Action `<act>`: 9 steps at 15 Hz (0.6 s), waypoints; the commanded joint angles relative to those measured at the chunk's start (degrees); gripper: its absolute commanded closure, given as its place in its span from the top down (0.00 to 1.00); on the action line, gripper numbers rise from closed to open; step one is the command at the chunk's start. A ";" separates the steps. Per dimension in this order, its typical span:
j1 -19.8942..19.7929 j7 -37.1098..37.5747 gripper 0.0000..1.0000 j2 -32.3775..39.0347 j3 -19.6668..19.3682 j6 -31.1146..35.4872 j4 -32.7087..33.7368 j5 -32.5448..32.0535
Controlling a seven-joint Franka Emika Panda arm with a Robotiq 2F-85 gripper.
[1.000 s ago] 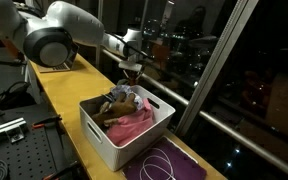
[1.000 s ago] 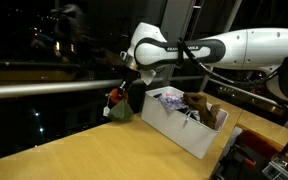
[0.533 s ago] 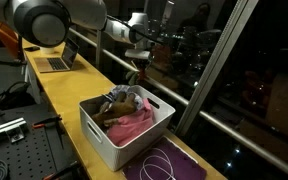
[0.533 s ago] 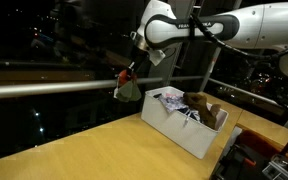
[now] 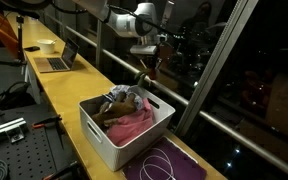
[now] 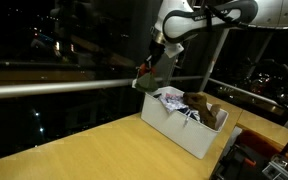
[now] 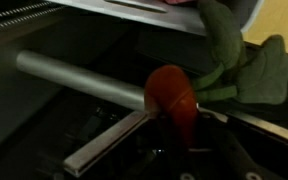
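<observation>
End effector: the gripper (image 5: 149, 66) is clenched on a plush toy (image 5: 144, 79) and holds it in the air. The toy hangs below the jaws, clear of every surface. In the wrist view it fills the centre of the frame, a red body (image 7: 171, 96) with green felt leaves (image 7: 252, 68) spreading to one side. The fingers themselves can be made out in that view.

Position: in both exterior views the toy hangs above the far end of a white bin (image 5: 99, 137), the end nearest the dark window, and does not touch the rim. In an exterior view it sits just beyond the bin's end wall (image 6: 176, 128), level with a horizontal metal railing (image 6: 54, 90).

Bin contents: a pink cloth (image 5: 131, 125) and a brown soft toy (image 5: 121, 101), among other items too small to identify.

Surroundings: the bin stands on a long wooden table (image 6: 74, 150). A purple mat (image 5: 184, 168) carrying a looped white cord lies beside the bin, and a laptop (image 5: 54, 62) sits well apart, further along the table.
</observation>
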 commanded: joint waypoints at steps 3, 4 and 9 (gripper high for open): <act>-1.21 7.20 0.05 -14.34 -2.54 1.51 -18.96 -3.92; -1.90 7.52 0.05 -16.36 -2.37 1.49 -21.65 -3.97; -5.75 6.80 0.05 -26.66 -1.35 2.26 -36.04 -3.08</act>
